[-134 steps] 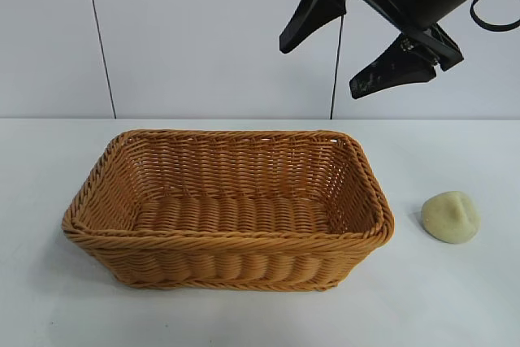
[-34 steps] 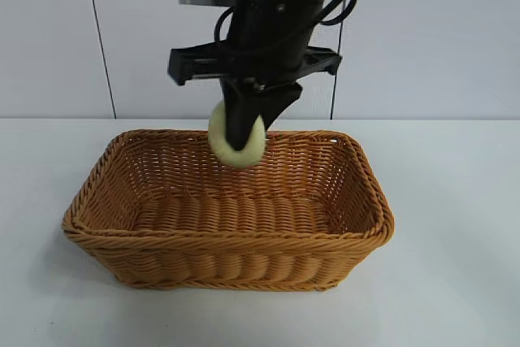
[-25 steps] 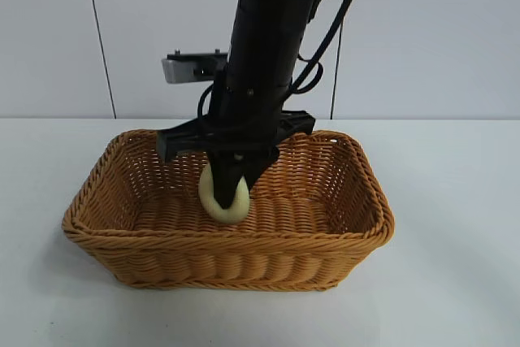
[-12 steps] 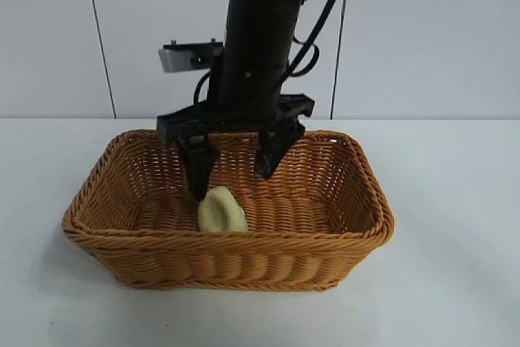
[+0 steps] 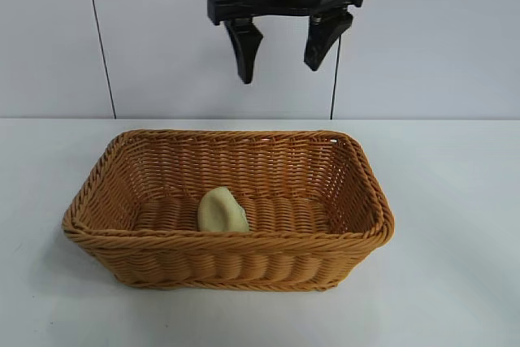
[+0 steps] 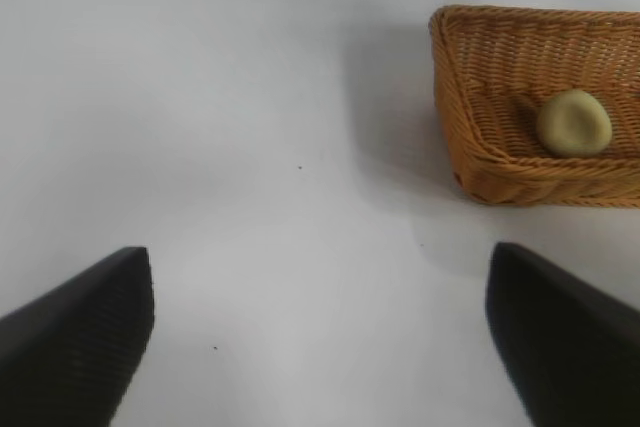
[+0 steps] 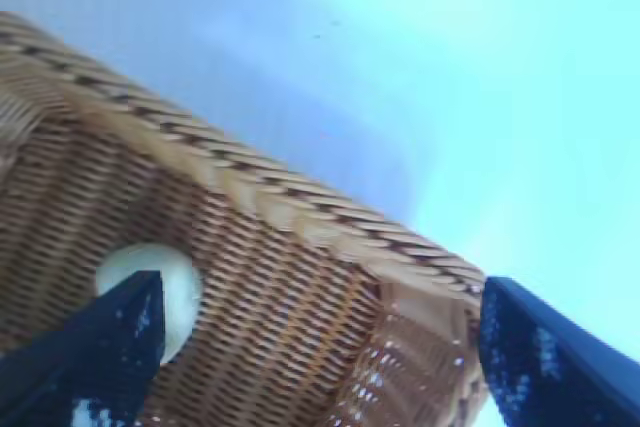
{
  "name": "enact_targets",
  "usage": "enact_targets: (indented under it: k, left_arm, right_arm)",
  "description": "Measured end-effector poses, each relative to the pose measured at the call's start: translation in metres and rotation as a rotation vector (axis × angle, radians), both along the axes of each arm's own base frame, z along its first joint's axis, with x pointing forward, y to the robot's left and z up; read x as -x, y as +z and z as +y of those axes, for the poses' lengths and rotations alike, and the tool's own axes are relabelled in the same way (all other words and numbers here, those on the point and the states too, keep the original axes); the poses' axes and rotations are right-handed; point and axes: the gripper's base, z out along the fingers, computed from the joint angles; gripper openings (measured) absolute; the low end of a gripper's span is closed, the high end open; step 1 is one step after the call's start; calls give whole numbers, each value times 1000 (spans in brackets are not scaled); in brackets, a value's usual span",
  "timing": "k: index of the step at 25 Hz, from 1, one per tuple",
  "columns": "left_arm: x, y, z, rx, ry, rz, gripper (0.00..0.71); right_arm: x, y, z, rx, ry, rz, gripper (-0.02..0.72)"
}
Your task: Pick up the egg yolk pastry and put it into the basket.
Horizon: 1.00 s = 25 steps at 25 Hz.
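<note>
Wicker basket (image 5: 357, 176) now holds the pastry (image 5: 222, 210) on its floor near the front wall, directly below your right gripper (image 5: 280, 53), whose fingers hang spread and empty well above; left gripper (image 6: 320, 347), also spread, sits off to the side.

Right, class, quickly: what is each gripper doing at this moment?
Left gripper: open, empty, over bare table.
Right gripper: open, empty, above the orange-brown woven wicker basket.
</note>
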Motion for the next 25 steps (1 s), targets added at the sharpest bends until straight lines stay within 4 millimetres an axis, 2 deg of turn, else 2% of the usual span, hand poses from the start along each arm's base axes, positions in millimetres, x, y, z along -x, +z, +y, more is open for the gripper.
enact_targets:
  k: [6,10,14,20,25]
  left_arm:
    - [0,0,0,0,0,0,696]
    - [0,0,0,0,0,0,696]
    - [0,0,0,0,0,0,696]
    - [0,0,0,0,0,0,696]
    - [0,0,0,-1,0,0,696]
  right_arm:
    - [-15,0,-79,8,-168,-2,591]
    - [-18,0,-111,9,-237,-2,591]
    - [-18,0,-122,9,-260,-2,591]
    - [-18,-1,-117,-33,-228,9,591]
    - [1,5,-116,-39,-217,41,591]
